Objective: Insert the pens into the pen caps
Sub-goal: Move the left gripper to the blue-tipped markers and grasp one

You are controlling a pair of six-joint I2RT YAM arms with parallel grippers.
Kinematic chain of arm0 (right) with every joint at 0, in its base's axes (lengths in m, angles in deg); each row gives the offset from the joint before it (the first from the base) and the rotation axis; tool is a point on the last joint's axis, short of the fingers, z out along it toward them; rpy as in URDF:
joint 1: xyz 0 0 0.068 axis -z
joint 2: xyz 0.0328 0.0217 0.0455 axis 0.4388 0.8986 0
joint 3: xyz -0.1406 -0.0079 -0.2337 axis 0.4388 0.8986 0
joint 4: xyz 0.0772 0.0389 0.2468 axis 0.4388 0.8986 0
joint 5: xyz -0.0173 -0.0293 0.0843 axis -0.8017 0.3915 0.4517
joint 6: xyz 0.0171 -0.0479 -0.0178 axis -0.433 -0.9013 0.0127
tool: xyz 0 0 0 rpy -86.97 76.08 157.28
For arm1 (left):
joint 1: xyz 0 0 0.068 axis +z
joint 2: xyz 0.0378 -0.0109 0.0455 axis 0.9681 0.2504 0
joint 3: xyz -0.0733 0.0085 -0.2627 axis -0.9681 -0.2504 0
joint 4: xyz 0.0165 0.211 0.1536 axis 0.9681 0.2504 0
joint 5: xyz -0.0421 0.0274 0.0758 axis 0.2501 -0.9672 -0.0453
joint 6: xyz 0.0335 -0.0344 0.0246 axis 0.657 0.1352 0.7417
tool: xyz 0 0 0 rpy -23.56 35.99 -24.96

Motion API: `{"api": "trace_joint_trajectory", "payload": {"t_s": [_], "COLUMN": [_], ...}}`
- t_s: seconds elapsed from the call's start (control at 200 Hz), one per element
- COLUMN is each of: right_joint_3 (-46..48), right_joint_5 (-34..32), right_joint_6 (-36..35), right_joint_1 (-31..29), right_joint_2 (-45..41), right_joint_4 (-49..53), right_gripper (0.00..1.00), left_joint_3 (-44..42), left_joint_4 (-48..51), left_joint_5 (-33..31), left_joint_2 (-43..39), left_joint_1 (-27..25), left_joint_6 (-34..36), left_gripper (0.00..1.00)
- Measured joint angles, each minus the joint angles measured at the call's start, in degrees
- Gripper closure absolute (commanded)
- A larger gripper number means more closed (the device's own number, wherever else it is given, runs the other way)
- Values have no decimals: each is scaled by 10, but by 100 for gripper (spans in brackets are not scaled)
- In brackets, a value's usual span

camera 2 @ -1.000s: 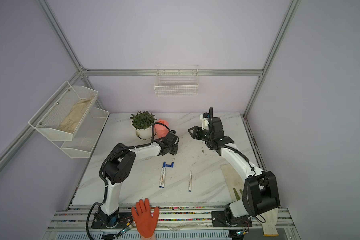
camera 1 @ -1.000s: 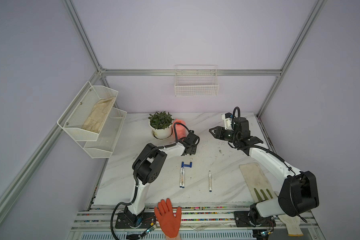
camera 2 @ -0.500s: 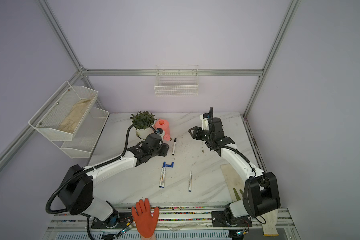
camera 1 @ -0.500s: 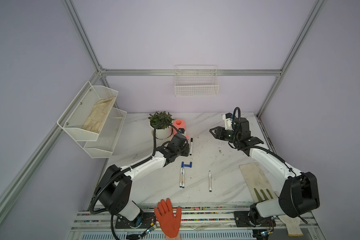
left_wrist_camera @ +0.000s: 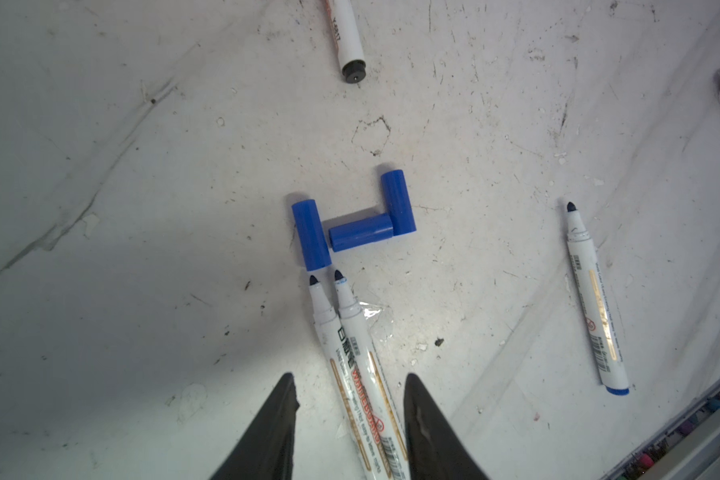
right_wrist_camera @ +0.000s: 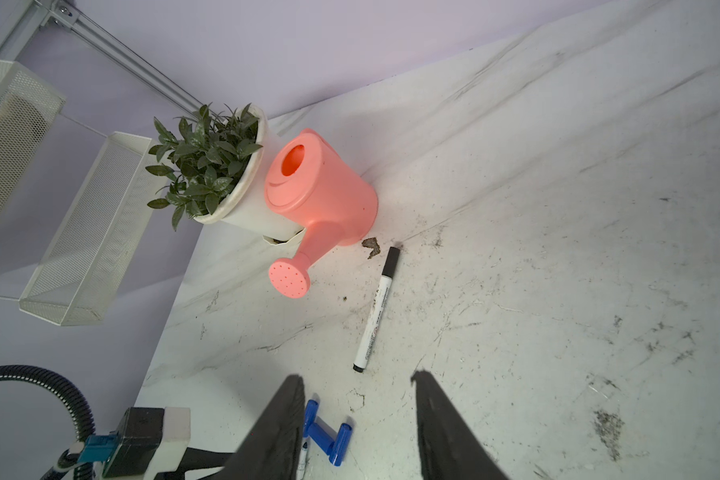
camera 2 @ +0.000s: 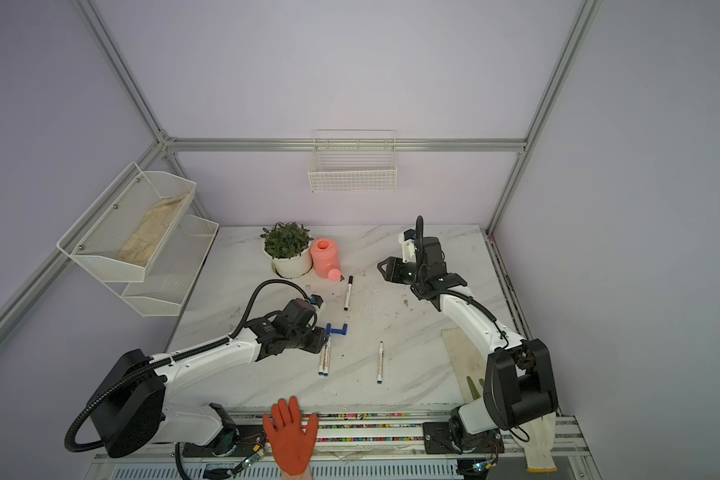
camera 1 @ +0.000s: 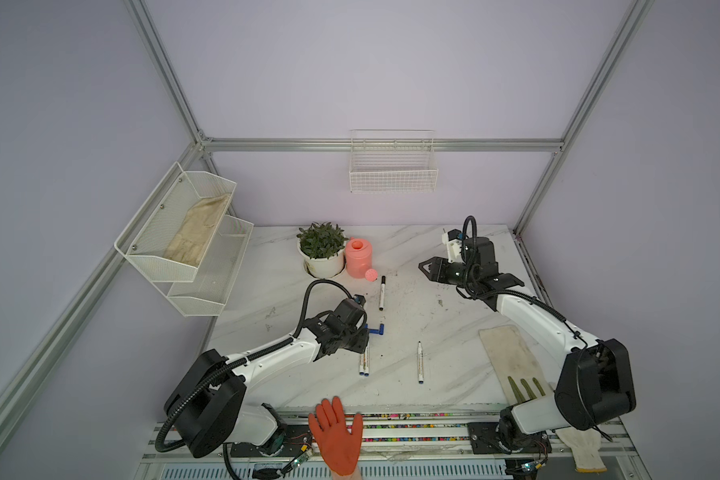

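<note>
**Where did you have the left arm?**
I had it stretched long and low over the worktop (left_wrist_camera: 142,208), forearm nearly level, wrist tipped down. The left gripper (left_wrist_camera: 348,376) hung over the two blue pens (left_wrist_camera: 352,353), which lay side by side and touching, tips bare. Its jaws were spread, one on each side of the barrels, pinching nothing.

**And the caps?**
The three blue caps (left_wrist_camera: 360,237) lay just past those tips, touching one another in an H shape. The third blue pen (left_wrist_camera: 595,307) lay well apart on the right arm's side, also uncapped. The black pen (right_wrist_camera: 375,309) lay near the spout of the watering can (right_wrist_camera: 321,191) with its black cap (right_wrist_camera: 391,262) on.

**The right arm?**
I had it folded at the elbow, reaching from its base toward the back of the worktop. The right gripper (right_wrist_camera: 357,375) was held above the surface, pointing across toward the can. Its jaws were spread too, with nothing between them.
</note>
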Motion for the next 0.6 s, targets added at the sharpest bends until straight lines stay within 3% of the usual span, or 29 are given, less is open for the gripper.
{"api": "trace_joint_trajectory", "payload": {"t_s": [0.6], "right_joint_3": [-1], "right_joint_5": [0], "right_joint_6": [-10], "right_joint_1": [0], "right_joint_2": [6], "right_joint_4": [10], "right_gripper": [54], "left_joint_3": [-27], "left_joint_4": [22], "left_joint_5": [-19], "left_joint_2": [42], "left_joint_1": [-23], "left_joint_6": [-21], "left_gripper": [58]}}
